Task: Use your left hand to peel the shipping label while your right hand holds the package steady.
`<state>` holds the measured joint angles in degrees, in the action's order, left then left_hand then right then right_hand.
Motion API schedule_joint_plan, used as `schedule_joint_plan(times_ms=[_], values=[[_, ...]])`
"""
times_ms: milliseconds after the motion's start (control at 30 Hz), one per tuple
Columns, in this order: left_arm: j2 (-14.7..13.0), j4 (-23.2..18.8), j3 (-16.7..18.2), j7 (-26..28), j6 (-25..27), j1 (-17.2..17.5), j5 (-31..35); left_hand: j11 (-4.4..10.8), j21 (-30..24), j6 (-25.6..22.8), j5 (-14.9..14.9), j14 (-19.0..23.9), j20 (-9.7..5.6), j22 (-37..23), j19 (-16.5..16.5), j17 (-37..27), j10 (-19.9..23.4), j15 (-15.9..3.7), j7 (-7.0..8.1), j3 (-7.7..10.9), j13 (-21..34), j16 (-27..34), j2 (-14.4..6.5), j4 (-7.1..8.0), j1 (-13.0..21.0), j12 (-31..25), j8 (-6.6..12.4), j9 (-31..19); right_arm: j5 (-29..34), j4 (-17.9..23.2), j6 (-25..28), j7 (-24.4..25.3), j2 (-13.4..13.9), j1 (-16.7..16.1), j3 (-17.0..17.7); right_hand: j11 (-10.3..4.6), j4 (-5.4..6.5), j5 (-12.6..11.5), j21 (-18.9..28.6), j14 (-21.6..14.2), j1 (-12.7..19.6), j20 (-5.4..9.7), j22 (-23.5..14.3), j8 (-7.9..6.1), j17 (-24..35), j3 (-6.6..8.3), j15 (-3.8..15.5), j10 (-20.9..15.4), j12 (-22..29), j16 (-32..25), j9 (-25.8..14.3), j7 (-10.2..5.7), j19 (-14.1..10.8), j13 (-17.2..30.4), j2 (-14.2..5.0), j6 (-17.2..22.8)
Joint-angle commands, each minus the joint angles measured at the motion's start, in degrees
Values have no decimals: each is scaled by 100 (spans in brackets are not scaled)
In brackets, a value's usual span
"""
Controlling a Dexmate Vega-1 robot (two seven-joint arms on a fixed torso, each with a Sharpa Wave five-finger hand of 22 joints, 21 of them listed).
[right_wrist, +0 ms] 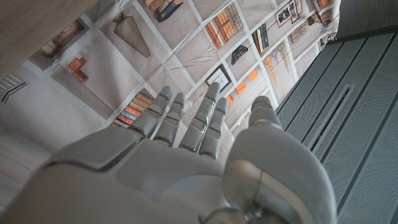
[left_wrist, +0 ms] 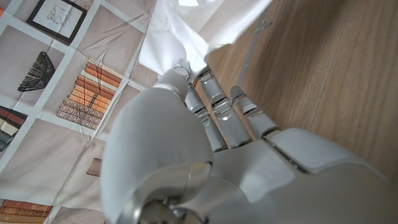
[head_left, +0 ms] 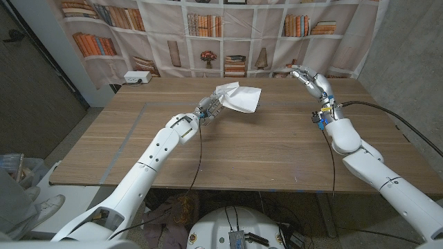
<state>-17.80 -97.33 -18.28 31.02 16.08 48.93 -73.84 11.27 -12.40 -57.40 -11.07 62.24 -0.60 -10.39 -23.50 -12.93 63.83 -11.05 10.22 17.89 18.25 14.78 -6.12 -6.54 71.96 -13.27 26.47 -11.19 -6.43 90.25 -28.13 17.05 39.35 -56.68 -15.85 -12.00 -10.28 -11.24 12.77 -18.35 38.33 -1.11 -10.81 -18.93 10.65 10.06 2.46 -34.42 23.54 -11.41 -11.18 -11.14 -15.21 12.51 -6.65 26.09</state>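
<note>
A crumpled white package (head_left: pixel 239 97) hangs lifted above the far middle of the wooden table (head_left: pixel 263 155). My left hand (head_left: pixel 208 108) grips its near left end, fingers closed on the white film. In the left wrist view the fingers (left_wrist: pixel 214 106) pinch a fold of the package (left_wrist: pixel 199 25) over the table. I cannot make out a shipping label on it. My right hand (head_left: pixel 313 83) is raised at the far right, well apart from the package, fingers spread and holding nothing. The right wrist view has that hand (right_wrist: pixel 186 162) open against the backdrop.
A printed bookshelf backdrop (head_left: pixel 208 34) hangs behind the table. A white power box (head_left: pixel 137 78) sits at the far left edge. A black cable (head_left: pixel 387 114) runs from my right forearm off to the right. Grey walls stand on both sides.
</note>
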Motion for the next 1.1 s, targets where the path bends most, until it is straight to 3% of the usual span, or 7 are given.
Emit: schedule_joint_plan(times_ms=[33, 333, 500, 800, 900, 1100], values=[[-96, 27, -24, -128, 170, -97, -255, -2, 6, -24, -32, 89, 15, -20, -20, -26, 95, -270, -28, 7, 20, -30, -11, -1, -5, 4, 44, -18, 446, 250, -93, -131, 135, 5, 0, -4, -16, 33, -29, 41, 257, -19, -17, 73, 4, 93, 697, 27, -24, 40, -19, -8, 9, -8, 35, -99], [-71, 28, -25, -8, 203, -131, -409, -5, 16, -46, -30, 134, 8, -21, -14, -36, 115, -274, -40, 17, 8, -55, -6, -18, -16, 28, 72, -18, 611, 305, -222, -217, 126, 34, -51, -27, -34, 44, -57, 109, 784, 1, -10, 213, 4, 224, 742, 77, -64, 56, -22, 1, 46, -7, 77, -302], [-66, 69, -40, 19, 264, -192, -492, -6, 18, -64, -27, 151, 9, -21, -14, -41, 136, -274, -40, 23, 12, -67, -4, -28, -18, 28, 86, -16, 716, 331, -317, -232, 93, 47, -80, -58, 18, 77, -65, 125, 1096, 73, -10, 377, 23, 291, 832, -80, -64, 14, -21, -44, 60, 6, 62, -627], [-44, 159, -46, -70, 368, -263, -700, -5, 20, -74, -19, 197, -21, -22, -23, -54, 171, -273, -40, 28, 10, -80, -7, -28, -49, 37, 104, -12, 969, 424, -534, -286, 71, 72, -119, -79, 22, 84, -66, 104, 1400, 154, -10, 431, 28, 367, 914, -262, -55, -19, -21, -78, 63, 27, 15, -699], [-95, 94, -179, -86, 204, -270, -352, -6, 20, -79, -15, 212, -35, -22, -25, -59, 183, -270, -33, 25, 9, -79, 5, -36, -50, 37, 109, -11, 1016, 453, -589, -322, 66, 80, -130, -80, 31, 84, -65, 97, 1457, 184, -10, 441, 32, 381, 923, -301, -53, -28, -20, -88, 61, 31, -2, -707], [-63, 109, -116, -54, 370, -288, -634, -6, 26, -89, -14, 221, -41, -23, -11, -64, 198, -275, -30, 35, 13, -91, 5, -48, -47, 38, 118, -9, 1340, 604, -586, -209, 59, 12, -83, -73, 84, 99, -31, 65, 1486, 196, -12, 453, 48, 358, 877, -401, -58, -58, -17, -61, -26, 25, 3, -696]])
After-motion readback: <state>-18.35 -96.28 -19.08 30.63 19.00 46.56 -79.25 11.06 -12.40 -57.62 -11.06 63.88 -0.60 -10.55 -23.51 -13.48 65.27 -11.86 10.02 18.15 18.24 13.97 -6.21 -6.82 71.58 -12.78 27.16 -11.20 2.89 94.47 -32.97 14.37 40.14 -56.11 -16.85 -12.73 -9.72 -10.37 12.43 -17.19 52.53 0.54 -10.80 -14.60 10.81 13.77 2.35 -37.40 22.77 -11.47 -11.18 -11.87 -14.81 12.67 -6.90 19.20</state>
